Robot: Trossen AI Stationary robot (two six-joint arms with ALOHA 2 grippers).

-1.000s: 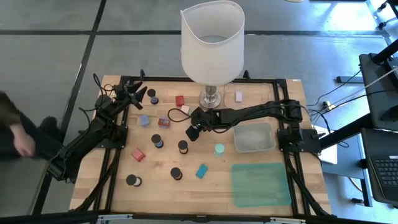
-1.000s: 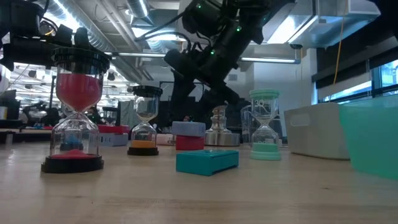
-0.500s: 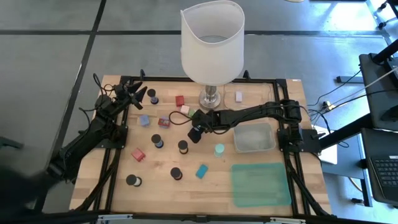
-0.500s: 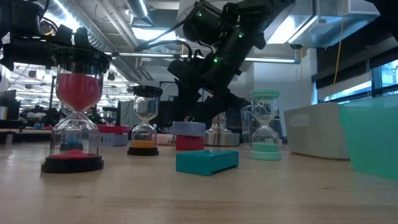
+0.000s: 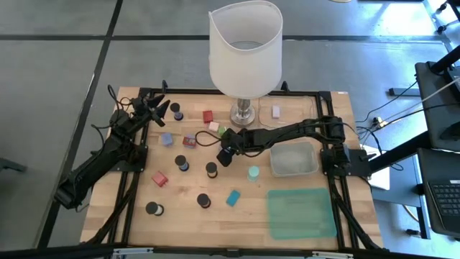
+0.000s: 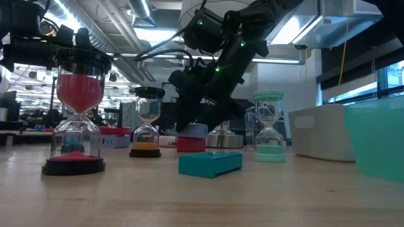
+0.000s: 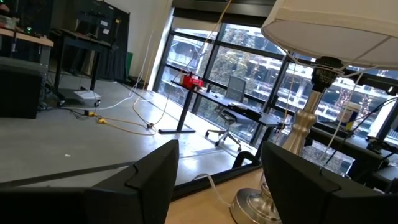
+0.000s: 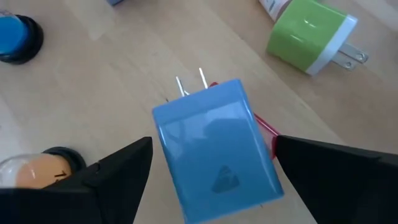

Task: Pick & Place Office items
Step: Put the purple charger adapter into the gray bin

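My right gripper (image 8: 213,140) (image 5: 224,156) is open and reaches down at mid-table. Its fingers stand on either side of a blue plug block (image 8: 211,162) (image 6: 192,130) and do not visibly touch it. The block lies on a red piece (image 8: 264,127) (image 6: 191,145). The gripper hides both from above. A green-and-white plug (image 8: 308,28) (image 5: 221,130) lies just beyond. Black-capped sand timers (image 5: 211,169) (image 5: 183,162) stand close by. My left gripper (image 5: 156,106) (image 7: 217,155) waits open, raised over the far-left corner.
The white-shaded lamp (image 5: 244,50) stands on its metal base (image 5: 244,114) just beyond my right arm. A clear tray (image 5: 293,158) and a green bin (image 5: 302,212) lie to the right. Timers (image 6: 79,113), a teal block (image 6: 210,162) and small blocks (image 5: 159,178) are scattered left and near.
My right gripper has come down over the blue block, and its fingers now reach down beside the block. A person at the table's left side has moved out of view.
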